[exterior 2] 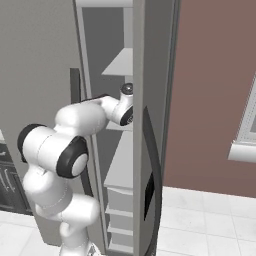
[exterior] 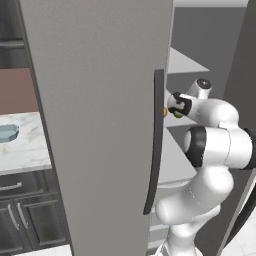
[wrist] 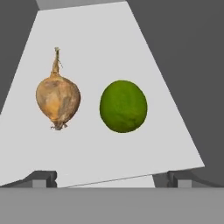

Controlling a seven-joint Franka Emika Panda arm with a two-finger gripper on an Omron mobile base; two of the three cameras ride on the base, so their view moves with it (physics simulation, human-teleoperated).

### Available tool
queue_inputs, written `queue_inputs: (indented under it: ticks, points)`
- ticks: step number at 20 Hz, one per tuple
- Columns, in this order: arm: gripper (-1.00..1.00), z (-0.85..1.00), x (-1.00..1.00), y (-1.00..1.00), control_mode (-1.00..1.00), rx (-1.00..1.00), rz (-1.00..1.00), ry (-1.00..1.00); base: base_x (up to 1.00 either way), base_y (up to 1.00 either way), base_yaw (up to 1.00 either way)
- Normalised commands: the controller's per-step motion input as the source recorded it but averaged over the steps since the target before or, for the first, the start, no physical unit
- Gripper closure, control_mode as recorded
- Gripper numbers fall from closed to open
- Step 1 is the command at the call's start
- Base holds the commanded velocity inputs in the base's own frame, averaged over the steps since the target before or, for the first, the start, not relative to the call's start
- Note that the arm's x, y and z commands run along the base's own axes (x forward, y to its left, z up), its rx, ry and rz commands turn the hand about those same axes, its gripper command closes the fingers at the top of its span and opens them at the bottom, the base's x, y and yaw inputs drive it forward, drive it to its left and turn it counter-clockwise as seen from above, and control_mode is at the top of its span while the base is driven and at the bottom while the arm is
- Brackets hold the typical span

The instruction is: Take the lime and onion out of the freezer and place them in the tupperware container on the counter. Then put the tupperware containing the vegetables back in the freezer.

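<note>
Your gripper [wrist: 111, 179] stands with jaws spread wide and holds nothing; in the hand view the two fingertips [wrist: 41, 178] rise at roughly 7 and 5 o'clock, well apart, with the shelf [wrist: 109, 52] showing bare between them. You have the hand aimed along that pale shelf inside the freezer [exterior: 100, 100], which I judge puts both items within one reach.

Beyond the fingertips, the lime [wrist: 123, 106] lies just right of centre and the onion [wrist: 57, 99] sits at about 9 o'clock, stalk pointing to 12. The two are near one another but apart, neither touched. The lime sits closer to the line between your jaws, so I judge it the likelier first pick.

The left base view gives you what the hand view cannot: the freezer door stands ajar with its dark handle [exterior: 155, 140] in front, the wrist is reached in past the door's edge, and slivers of orange and green peek out beside the wrist. At 9 o'clock in that view the tupperware container [exterior: 8, 132] waits on the counter [exterior: 27, 150], well apart from the freezer

The right base view shows the forearm passing between door and cabinet wall, with stacked shelves above and below
</note>
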Motion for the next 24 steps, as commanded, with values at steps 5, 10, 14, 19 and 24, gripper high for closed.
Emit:
queue_inputs:
  ticks: [5, 10, 14, 19, 24]
  points:
    - [-1.0, -0.2, 0.31, -0.13, -1.0, 0.0, 0.0, 0.0, 0.0, 0.0, 0.0]
    - [-1.0, -0.21, 0.33, -0.07, -1.0, 0.0, 0.0, 0.0, 0.0, 0.0, 0.0]
    - [-1.0, -0.14, 0.32, -0.07, -1.0, 0.0, 0.0, 0.0, 0.0, 0.0, 0.0]
    - [-1.0, -0.11, 0.27, -0.1, -1.0, 0.0, 0.0, 0.0, 0.0, 0.0, 0.0]
    - [-1.0, -0.08, 0.27, -0.07, -1.0, 0.0, 0.0, 0.0, 0.0, 0.0, 0.0]
